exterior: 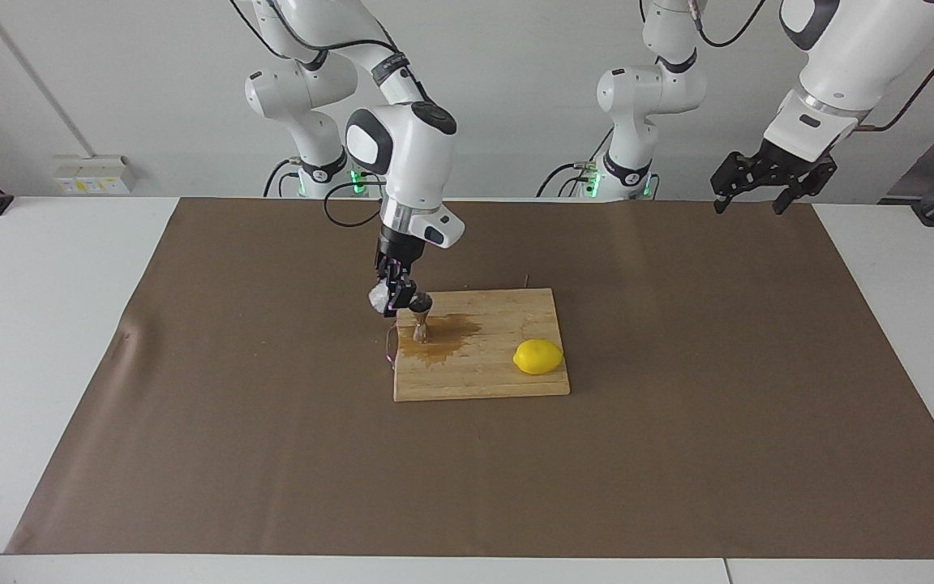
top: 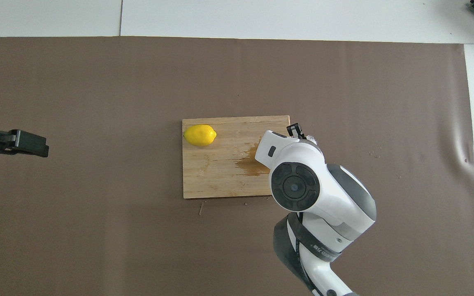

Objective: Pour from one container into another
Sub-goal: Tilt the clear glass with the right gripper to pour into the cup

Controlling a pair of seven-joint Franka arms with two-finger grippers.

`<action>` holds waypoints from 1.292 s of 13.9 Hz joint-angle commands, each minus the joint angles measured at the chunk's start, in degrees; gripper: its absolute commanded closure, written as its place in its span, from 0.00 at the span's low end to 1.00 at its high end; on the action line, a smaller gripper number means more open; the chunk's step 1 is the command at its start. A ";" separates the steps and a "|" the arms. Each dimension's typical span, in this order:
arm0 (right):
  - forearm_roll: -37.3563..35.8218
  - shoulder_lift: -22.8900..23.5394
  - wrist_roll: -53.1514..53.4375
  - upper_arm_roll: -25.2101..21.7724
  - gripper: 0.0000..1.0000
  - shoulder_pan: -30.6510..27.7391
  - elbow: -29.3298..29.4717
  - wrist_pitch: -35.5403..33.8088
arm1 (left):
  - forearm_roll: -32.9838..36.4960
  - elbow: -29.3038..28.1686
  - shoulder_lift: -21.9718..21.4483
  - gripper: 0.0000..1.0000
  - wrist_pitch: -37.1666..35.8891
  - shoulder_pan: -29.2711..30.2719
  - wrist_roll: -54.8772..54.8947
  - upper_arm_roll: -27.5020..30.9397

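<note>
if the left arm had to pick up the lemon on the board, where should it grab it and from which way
Across its narrow middle, coming straight down from above. The lemon lies on its side near a corner of the cutting board, so its long axis is flat, and nothing stands close beside it. The left gripper waits open, off the board.

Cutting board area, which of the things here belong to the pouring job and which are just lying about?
Job: glass cup held in the right gripper; metal jigger on the cutting board.
Lying about: lemon; brown spill; left gripper waiting.
</note>
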 commanded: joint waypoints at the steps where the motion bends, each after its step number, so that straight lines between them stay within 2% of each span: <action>1: -2.92 -1.39 0.84 0.14 1.00 -0.15 -1.54 1.43 | 0.06 -1.58 -1.68 0.00 -0.35 0.10 -0.59 0.02; 10: -3.02 -0.95 1.10 0.23 1.00 -0.24 -1.46 3.01 | 0.06 -1.58 -1.68 0.00 -0.35 0.10 -0.59 0.10; 18: 5.22 0.10 4.61 0.23 1.00 -1.82 0.12 2.57 | 0.06 -1.58 -1.68 0.00 -0.35 0.10 -0.59 0.01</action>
